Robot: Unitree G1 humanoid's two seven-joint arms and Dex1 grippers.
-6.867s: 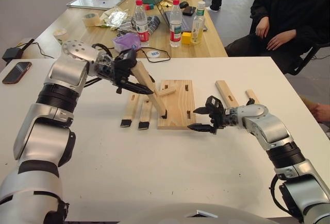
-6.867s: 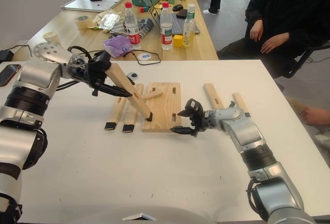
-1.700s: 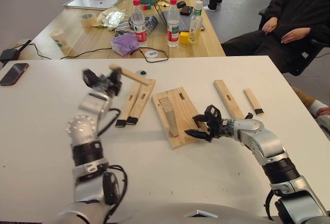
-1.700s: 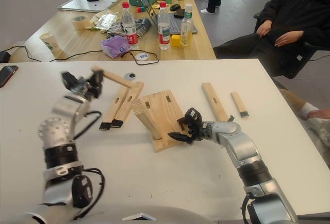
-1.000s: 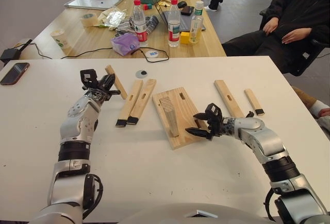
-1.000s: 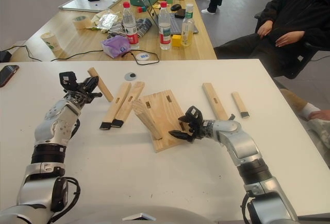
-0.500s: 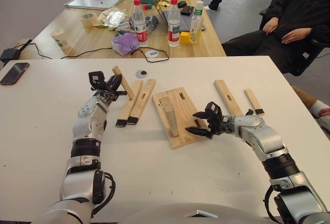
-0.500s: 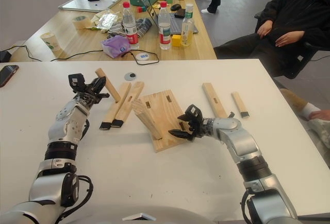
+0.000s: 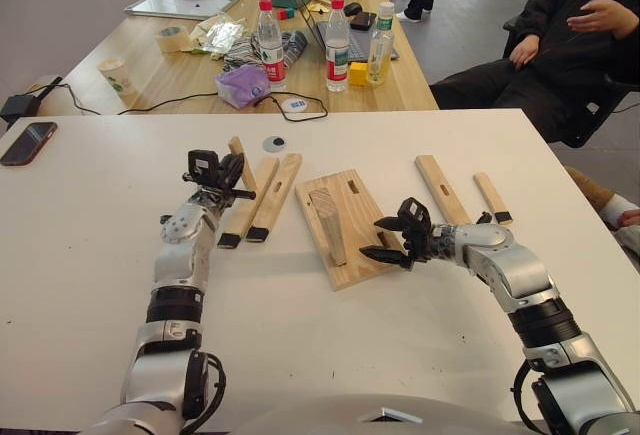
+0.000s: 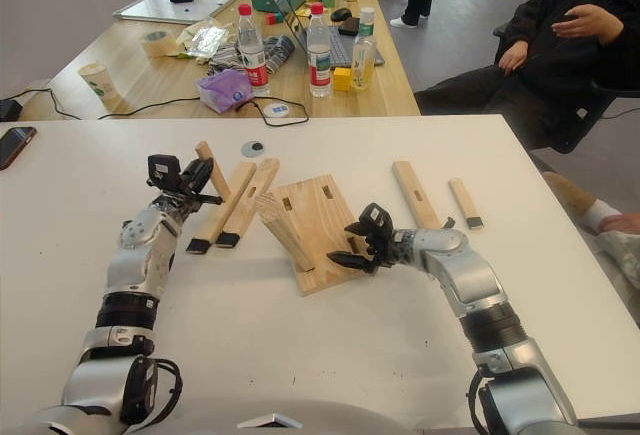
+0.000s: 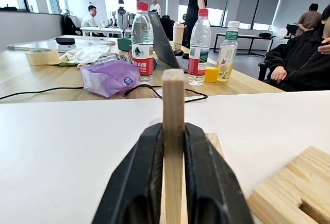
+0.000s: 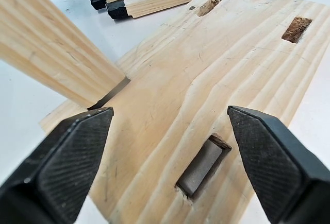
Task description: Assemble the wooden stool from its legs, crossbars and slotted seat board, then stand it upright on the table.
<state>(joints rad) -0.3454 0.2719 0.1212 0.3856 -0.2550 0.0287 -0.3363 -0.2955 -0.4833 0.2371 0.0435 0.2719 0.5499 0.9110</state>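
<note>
White table, slotted seat board lying mid-table, one leg stuck in a slot, tilted. Two loose legs just left of the board. Left gripper clamped on a crossbar beside them. Right gripper spread wide over the board's right edge.

One seat board carries one tilted leg. Around it are one crossbar and four other wooden sticks. Three bottles and one roll of tape stand on the far counter.

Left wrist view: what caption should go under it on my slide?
The left tool shut on a slim wooden bar, over the white table.
</note>
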